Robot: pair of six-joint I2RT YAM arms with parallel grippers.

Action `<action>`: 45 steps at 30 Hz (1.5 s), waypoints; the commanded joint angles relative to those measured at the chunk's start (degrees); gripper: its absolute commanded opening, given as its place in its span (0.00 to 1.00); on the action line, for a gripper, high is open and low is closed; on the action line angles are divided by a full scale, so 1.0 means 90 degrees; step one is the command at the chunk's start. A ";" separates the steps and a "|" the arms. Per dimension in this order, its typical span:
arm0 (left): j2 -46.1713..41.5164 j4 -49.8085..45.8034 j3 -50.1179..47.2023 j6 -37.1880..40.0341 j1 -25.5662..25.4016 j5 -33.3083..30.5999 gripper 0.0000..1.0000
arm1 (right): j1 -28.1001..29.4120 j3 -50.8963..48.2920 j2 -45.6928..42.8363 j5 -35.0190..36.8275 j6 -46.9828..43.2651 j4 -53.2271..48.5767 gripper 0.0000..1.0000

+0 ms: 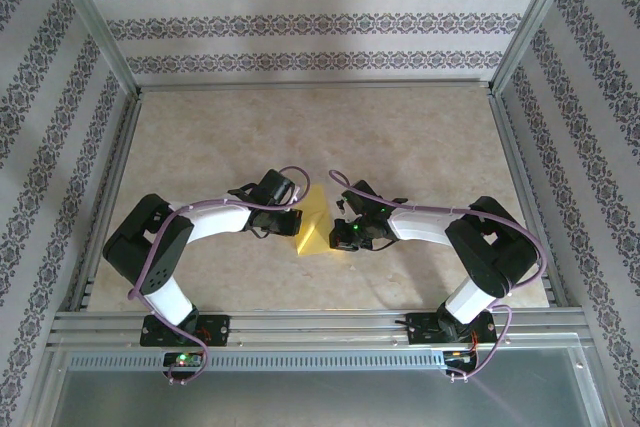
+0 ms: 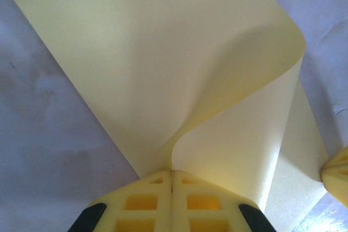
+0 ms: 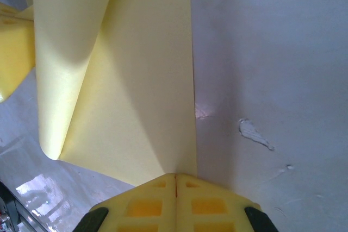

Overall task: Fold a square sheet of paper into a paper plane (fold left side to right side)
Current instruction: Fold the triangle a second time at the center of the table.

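The square sheet of paper (image 1: 315,221) is yellow and lies between the two arms near the table's middle, bent into a pointed shape. My left gripper (image 1: 293,221) pinches its left edge; in the left wrist view the sheet (image 2: 163,63) curls up out of the shut fingertips (image 2: 172,173). My right gripper (image 1: 343,225) holds the right edge; in the right wrist view the paper (image 3: 130,91) rises from the shut fingers (image 3: 175,178), with one side rolled over. The left gripper's yellow finger (image 3: 12,52) shows at the left edge there.
The beige tabletop (image 1: 300,137) is bounded by aluminium rails and patterned walls (image 1: 310,17). A small white chip (image 3: 253,133) marks the surface to the right of the paper. The right gripper's finger (image 2: 337,173) pokes in at the left wrist view's right edge.
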 commanded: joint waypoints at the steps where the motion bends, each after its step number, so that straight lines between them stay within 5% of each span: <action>1: 0.0157 -0.0217 0.0117 0.0171 0.0076 -0.0059 0.00 | 0.0073 -0.0109 0.0322 0.0437 -0.0096 -0.0468 0.00; 7: 0.0223 -0.0287 0.0132 0.0200 0.0075 -0.0061 0.00 | 0.0040 0.0002 0.0090 0.0326 -0.0116 -0.0511 0.00; 12: 0.0204 -0.0298 0.0118 0.0200 0.0067 -0.0074 0.00 | -0.0086 0.0108 -0.0473 0.0075 -0.0064 -0.0407 0.10; 16: 0.0204 -0.0298 0.0130 0.0208 0.0067 -0.0065 0.00 | -0.0228 0.0128 -0.0715 -0.0178 0.0124 0.0010 0.04; 23: 0.0182 -0.0306 0.0132 0.0203 0.0064 -0.0092 0.00 | -0.0087 0.0365 -0.0120 -0.0571 0.0804 0.1431 0.00; 45: 0.0175 -0.0307 0.0156 0.0220 0.0067 -0.0113 0.00 | 0.0204 0.0634 0.0886 -0.0269 0.0737 0.1582 0.00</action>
